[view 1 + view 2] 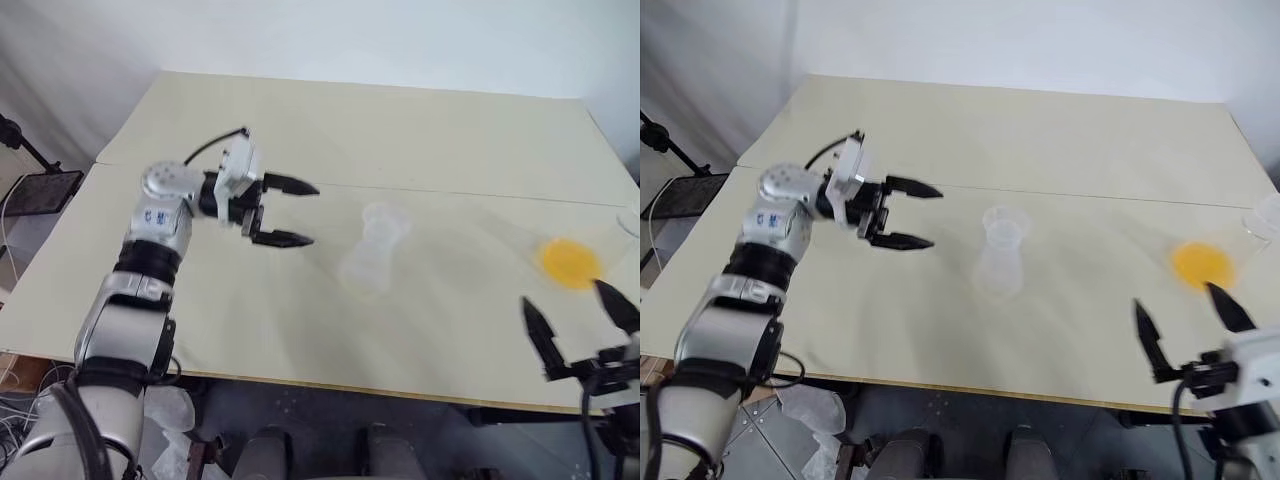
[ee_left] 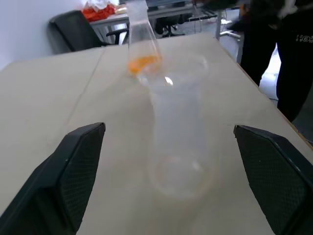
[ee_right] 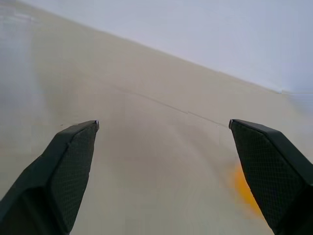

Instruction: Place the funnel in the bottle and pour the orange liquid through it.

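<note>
bottle [image 1: 1001, 250] stands mid-table [image 1: 1040, 140], far from edges, between both spread, empty jaws.

- The bottle [image 1: 372, 250] is smeared by blur (its outline ghosts across the table [image 1: 400, 130]), so whether the funnel sits in its neck cannot be told.
- The orange liquid [image 1: 570, 262] is a blurred patch; its clear container runs off the picture's edge.
- The right gripper [image 1: 580, 330] is partly cut off.
</note>
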You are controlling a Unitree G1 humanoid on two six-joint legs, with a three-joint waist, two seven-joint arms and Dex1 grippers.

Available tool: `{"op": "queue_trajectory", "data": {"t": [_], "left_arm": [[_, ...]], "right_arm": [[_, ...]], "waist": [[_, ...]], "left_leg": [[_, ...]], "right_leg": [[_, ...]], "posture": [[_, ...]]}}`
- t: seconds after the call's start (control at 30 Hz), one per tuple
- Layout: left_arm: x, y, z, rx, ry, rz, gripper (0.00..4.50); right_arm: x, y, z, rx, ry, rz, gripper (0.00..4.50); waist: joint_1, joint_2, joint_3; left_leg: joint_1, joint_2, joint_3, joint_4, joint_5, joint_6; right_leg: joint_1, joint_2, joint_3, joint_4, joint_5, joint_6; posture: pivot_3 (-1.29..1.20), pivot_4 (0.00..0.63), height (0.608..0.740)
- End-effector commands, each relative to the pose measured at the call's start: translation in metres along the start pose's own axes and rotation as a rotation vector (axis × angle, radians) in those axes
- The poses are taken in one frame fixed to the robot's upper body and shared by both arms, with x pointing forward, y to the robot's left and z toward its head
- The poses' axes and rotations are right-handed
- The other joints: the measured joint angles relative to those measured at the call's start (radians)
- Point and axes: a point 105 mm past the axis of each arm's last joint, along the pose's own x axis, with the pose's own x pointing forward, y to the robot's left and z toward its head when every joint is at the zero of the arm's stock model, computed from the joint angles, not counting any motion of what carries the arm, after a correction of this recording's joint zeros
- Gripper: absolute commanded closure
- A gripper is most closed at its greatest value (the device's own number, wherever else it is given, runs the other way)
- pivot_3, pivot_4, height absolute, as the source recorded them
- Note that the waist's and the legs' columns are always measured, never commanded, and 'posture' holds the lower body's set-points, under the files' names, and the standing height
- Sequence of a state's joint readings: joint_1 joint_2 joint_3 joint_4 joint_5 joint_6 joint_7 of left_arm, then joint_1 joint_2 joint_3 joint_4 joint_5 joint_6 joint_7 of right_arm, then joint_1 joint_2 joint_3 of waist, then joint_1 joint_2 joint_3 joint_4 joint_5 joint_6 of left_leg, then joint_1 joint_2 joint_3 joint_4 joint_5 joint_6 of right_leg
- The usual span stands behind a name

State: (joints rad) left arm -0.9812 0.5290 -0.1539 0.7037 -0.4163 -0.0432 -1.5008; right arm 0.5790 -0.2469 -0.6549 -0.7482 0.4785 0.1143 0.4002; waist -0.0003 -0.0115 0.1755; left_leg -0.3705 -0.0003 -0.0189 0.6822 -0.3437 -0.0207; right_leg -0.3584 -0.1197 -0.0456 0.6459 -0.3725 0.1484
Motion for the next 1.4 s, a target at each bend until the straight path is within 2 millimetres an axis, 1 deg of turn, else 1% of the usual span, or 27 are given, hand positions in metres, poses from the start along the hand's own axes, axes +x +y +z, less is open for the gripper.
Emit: {"op": "queue_trajectory", "data": {"t": [0.03, 0.13, 0.2, 0.27, 0.37, 0.43, 0.53, 0.63, 0.73, 0.83, 0.93, 1.03, 1.13, 1.27, 1.4], "left_arm": [[-0.001, -0.011, 0.009, 0.04, -0.066, 0.0, 0.03], [-0.002, -0.014, 0.01, 0.029, -0.106, 0.055, 0.03], [-0.003, -0.021, 0.008, 0.003, -0.11, 0.047, 0.03], [-0.002, -0.026, 0.007, -0.021, -0.118, 0.063, 0.03], [-0.001, -0.032, 0.005, -0.059, -0.133, 0.103, 0.03], [0.001, -0.035, 0.006, -0.07, -0.142, 0.117, 0.03], [0.003, -0.039, 0.007, -0.081, -0.152, 0.136, 0.03], [0.003, -0.043, 0.009, -0.095, -0.155, 0.152, 0.03], [0.0, -0.047, 0.009, -0.107, -0.153, 0.169, 0.03], [-0.003, -0.049, 0.009, -0.11, -0.151, 0.183, 0.03], [-0.004, -0.048, 0.01, -0.105, -0.15, 0.196, 0.03], [-0.005, -0.048, 0.011, -0.1, -0.147, 0.203, 0.03], [-0.005, -0.048, 0.012, -0.092, -0.148, 0.208, 0.03], [-0.004, -0.048, 0.013, -0.083, -0.144, 0.21, 0.03], [-0.004, -0.048, 0.014, -0.078, -0.142, 0.21, 0.03]], "right_arm": [[-0.014, -0.026, -0.009, 0.025, 0.024, -0.14, 0.0], [-0.01, -0.041, -0.009, 0.018, 0.018, -0.2, 0.0], [-0.004, -0.048, -0.007, 0.024, 0.011, -0.219, 0.0], [0.008, -0.059, -0.001, 0.021, -0.004, -0.245, 0.0], [0.033, -0.078, 0.002, 0.038, 0.035, -0.267, 0.0], [0.044, -0.085, 0.006, 0.053, 0.048, -0.258, 0.0], [0.061, -0.097, 0.013, 0.127, 0.063, -0.26, 0.0], [0.081, -0.104, 0.02, 0.163, 0.078, -0.243, 0.0], [0.098, -0.117, 0.019, 0.108, 0.135, -0.246, 0.0], [0.107, -0.129, 0.013, 0.134, 0.167, -0.272, 0.0], [0.114, -0.134, 0.01, 0.181, 0.174, -0.272, 0.0], [0.117, -0.137, 0.003, 0.178, 0.209, -0.276, 0.0], [0.128, -0.134, 0.004, 0.203, 0.171, -0.238, 0.0], [0.137, -0.136, -0.001, 0.209, 0.174, -0.23, 0.0], [0.147, -0.134, 0.003, 0.219, 0.141, -0.204, 0.0]], "waist": [[-0.001, 0.0, 0.0], [-0.001, 0.0, 0.0], [-0.005, 0.002, -0.001], [-0.009, 0.005, -0.003], [-0.014, 0.007, -0.003], [-0.011, 0.007, -0.003], [-0.003, 0.007, -0.003], [-0.002, 0.007, -0.003], [-0.002, 0.007, -0.003], [-0.002, 0.007, -0.003], [-0.002, 0.008, -0.003], [-0.002, 0.008, -0.003], [-0.003, 0.008, -0.003], [-0.004, 0.008, -0.003], [-0.004, 0.008, -0.003]], "left_leg": [[0.0, 0.0, 0.0, 0.0, 0.0, 0.0], [0.0, 0.0, 0.0, 0.0, 0.0, 0.0], [0.001, 0.0, 0.0, 0.0, 0.0, 0.0], [0.003, 0.0, 0.002, 0.0, 0.0, 0.0], [0.004, 0.0, 0.003, 0.0, 0.0, 0.0], [0.003, 0.001, 0.002, 0.0, 0.001, 0.001], [0.002, 0.001, 0.002, 0.0, 0.0, 0.001], [0.002, 0.0, 0.002, 0.0, 0.0, 0.001], [0.002, 0.0, 0.002, 0.0, 0.0, 0.001], [0.001, 0.0, 0.002, 0.0, 0.0, 0.002], [0.001, 0.0, 0.002, 0.0, 0.0, 0.002], [0.0, 0.0, 0.002, 0.0, 0.0, 0.001], [0.001, 0.0, 0.002, 0.0, 0.0, 0.001], [0.001, 0.0, 0.002, 0.0, 0.0, 0.001], [0.001, 0.0, 0.002, 0.0, 0.0, 0.001]], "right_leg": [[0.0, 0.0, 0.0, 0.0, 0.0, 0.0], [0.0, 0.0, 0.004, -0.001, 0.0, 0.0], [0.0, 0.0, 0.004, 0.0, 0.0, 0.0], [0.0, 0.0, 0.007, 0.0, 0.0, 0.0], [0.0, 0.0, 0.009, 0.0, 0.0, 0.0], [0.0, 0.001, 0.009, 0.0, 0.0, 0.0], [0.0, 0.001, 0.009, 0.0, 0.0, 0.0], [0.0, 0.0, 0.009, -0.001, 0.0, 0.0], [0.0, 0.0, 0.009, -0.001, 0.0, 0.0], [0.0, 0.0, 0.008, -0.002, 0.0, 0.0], [0.0, 0.0, 0.008, -0.002, 0.0, 0.0], [-0.001, 0.0, 0.008, -0.002, 0.0, 0.0], [-0.001, 0.0, 0.008, -0.002, 0.0, 0.0], [-0.001, 0.0, 0.008, -0.002, 0.0, 0.0], [-0.001, 0.0, 0.008, -0.003, 0.0, 0.0]], "posture": [[0.0, 0.15, 0.74], [0.0, 0.15, 0.74], [0.0, 0.15, 0.74], [0.0, 0.15, 0.74], [0.0, 0.15, 0.74], [0.0, 0.15, 0.74], [0.0, 0.15, 0.74], [0.0, 0.15, 0.74], [0.0, 0.15, 0.74], [0.0, 0.15, 0.74], [0.0, 0.15, 0.74], [0.0, 0.15, 0.74], [0.0, 0.15, 0.74], [0.0, 0.15, 0.74], [0.0, 0.15, 0.74]]}}
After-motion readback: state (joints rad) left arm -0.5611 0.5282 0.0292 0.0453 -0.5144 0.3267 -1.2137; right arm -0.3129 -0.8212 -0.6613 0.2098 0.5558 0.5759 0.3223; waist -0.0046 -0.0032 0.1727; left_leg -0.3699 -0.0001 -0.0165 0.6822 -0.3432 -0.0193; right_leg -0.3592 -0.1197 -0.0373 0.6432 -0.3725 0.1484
